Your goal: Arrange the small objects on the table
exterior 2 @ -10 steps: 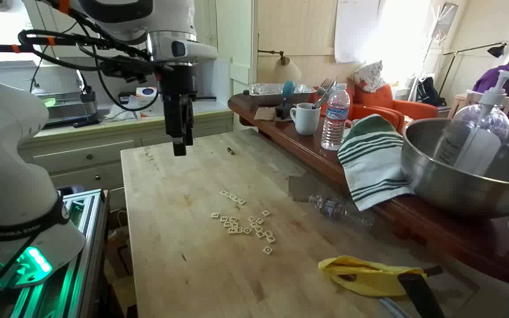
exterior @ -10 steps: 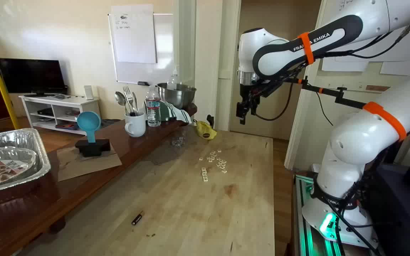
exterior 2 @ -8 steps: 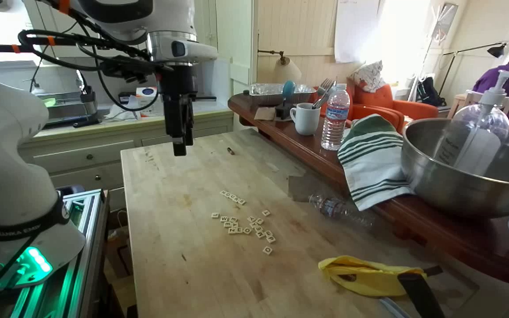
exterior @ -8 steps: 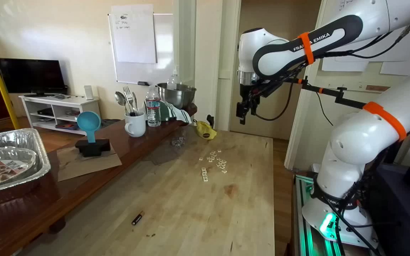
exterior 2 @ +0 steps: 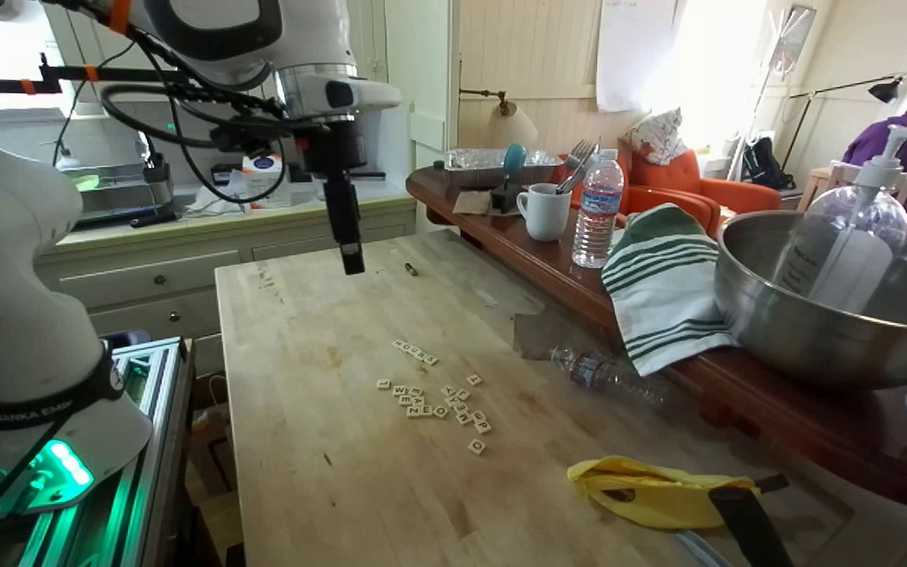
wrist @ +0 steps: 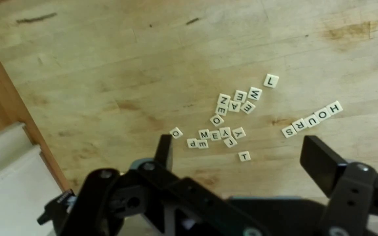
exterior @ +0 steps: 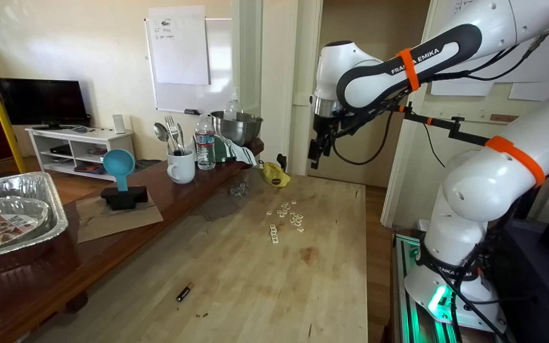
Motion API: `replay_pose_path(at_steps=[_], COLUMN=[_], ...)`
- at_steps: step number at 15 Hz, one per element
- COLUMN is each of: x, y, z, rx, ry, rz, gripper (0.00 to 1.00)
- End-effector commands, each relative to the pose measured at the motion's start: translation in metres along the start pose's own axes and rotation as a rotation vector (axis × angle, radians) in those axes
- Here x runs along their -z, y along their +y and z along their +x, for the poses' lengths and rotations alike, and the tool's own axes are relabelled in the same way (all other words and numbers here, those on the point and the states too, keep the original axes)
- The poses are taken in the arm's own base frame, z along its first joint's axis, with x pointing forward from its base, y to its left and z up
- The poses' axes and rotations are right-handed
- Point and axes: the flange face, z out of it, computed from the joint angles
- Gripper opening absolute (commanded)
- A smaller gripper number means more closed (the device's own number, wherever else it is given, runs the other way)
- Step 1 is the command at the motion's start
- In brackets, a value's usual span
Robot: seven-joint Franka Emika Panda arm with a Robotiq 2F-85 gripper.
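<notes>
The small objects are whitish letter tiles on the light wooden table [exterior 2: 343, 488]. A straight row of tiles [wrist: 312, 121] reads HOURS; it shows in both exterior views [exterior: 274, 234] [exterior 2: 415, 352]. Beside it lies a loose cluster of tiles [wrist: 215, 135] at mixed angles, some touching, also in both exterior views [exterior: 296, 219] [exterior 2: 427, 411]. A T tile [wrist: 244, 156] and an L tile [wrist: 271, 81] lie apart from the cluster. My gripper [wrist: 237, 142] is open and empty, high above the table, its fingers tilted in both exterior views [exterior: 313, 159] [exterior 2: 353, 260].
A yellow pouch [exterior 2: 658, 496] lies at one end of the table, a battery [exterior: 184, 292] towards the other. A clear bottle [exterior 2: 591, 370] lies by a raised dark wooden surface [exterior: 84, 257], which bears a mug [exterior: 181, 167], upright bottle [exterior 2: 598, 209] and steel bowl [exterior 2: 831, 346].
My gripper has tilted from upright, its fingertips swinging right in an exterior view where it hung straight. The wrist has dropped slightly. The tiles have not moved.
</notes>
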Motion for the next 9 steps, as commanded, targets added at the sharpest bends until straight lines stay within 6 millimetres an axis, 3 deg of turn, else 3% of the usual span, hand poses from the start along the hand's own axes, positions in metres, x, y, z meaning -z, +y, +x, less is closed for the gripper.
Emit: replay_pose_path(at_steps=[1, 9], x=[-0.036, -0.119], y=[-0.022, -0.045], z=[0.018, 0.046], rx=[0.151, 0.415], ry=[0.08, 0.006], rz=[0.087, 0.348], gripper=[1.0, 1.0])
